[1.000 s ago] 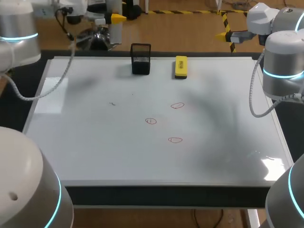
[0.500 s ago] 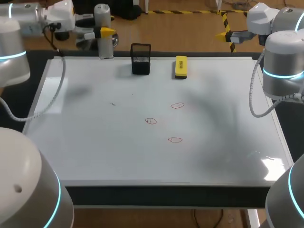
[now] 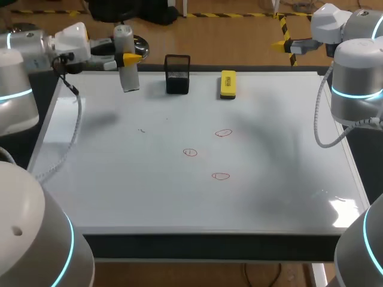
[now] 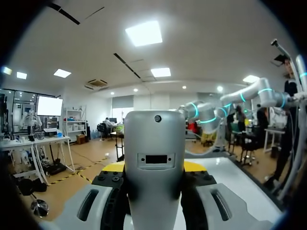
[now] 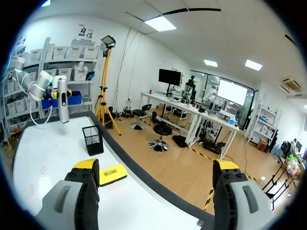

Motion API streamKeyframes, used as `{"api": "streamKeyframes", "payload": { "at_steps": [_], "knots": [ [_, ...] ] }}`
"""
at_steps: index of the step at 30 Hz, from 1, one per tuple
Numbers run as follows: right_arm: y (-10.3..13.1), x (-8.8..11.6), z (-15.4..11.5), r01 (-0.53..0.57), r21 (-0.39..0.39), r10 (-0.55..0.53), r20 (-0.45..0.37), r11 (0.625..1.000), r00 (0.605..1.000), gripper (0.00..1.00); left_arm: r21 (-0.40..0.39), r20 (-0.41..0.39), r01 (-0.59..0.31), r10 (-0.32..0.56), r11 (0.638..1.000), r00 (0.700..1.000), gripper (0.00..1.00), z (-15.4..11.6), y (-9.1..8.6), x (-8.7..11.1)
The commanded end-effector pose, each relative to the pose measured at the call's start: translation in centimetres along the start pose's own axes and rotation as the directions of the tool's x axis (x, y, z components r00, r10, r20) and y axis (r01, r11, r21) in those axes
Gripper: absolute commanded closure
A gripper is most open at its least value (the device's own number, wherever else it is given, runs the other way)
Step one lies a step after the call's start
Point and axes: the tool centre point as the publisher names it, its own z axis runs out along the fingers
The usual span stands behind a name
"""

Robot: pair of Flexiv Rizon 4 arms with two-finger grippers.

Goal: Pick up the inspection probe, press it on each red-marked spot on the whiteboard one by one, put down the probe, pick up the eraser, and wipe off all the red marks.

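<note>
The inspection probe (image 3: pixel 127 60), a grey cylinder, hangs upright over the whiteboard's (image 3: pixel 119 179) far left part, with my left gripper (image 3: pixel 128 58) shut on it. In the left wrist view the probe (image 4: pixel 154 158) fills the space between the yellow fingertips (image 4: pixel 114 166). Three red marks (image 3: pixel 223 133) (image 3: pixel 190 152) (image 3: pixel 221 176) lie in the middle of the board. The yellow eraser (image 3: pixel 228 83) rests at the far edge. My right gripper (image 3: pixel 286 43) is open beyond the far right corner, and its own view (image 5: pixel 156 167) shows nothing between the fingers.
A black mesh holder (image 3: pixel 177 73) stands at the far edge, between the probe and the eraser. The right wrist view shows the holder (image 5: pixel 92 139), the eraser (image 5: pixel 111 174) and the held probe (image 5: pixel 63 100) ahead of the right gripper.
My left arm has carried the probe leftward and nearer, from behind the far edge to over the board's far left part. The right arm has kept still.
</note>
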Motion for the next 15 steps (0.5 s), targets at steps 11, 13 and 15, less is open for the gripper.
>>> {"api": "streamKeyframes", "payload": {
  "at_steps": [11,13,15],
  "knots": [
    [0.0,0.0,0.0,0.000,0.001,0.000,-0.001,1.000,1.000,0.00,0.017,0.012,0.022,-0.022,1.000,1.000,1.00,-0.7,3.0,0.3],
    [0.0,0.0,0.0,0.000,0.001,0.000,-0.001,1.000,1.000,0.00,0.020,0.011,0.028,-0.028,0.999,1.000,1.00,-0.7,3.2,0.3],
    [0.0,0.0,0.0,0.000,0.001,0.000,-0.001,1.000,1.000,0.00,0.023,0.010,0.031,-0.031,0.999,0.999,1.00,-0.7,3.5,0.4]
  ]
}}
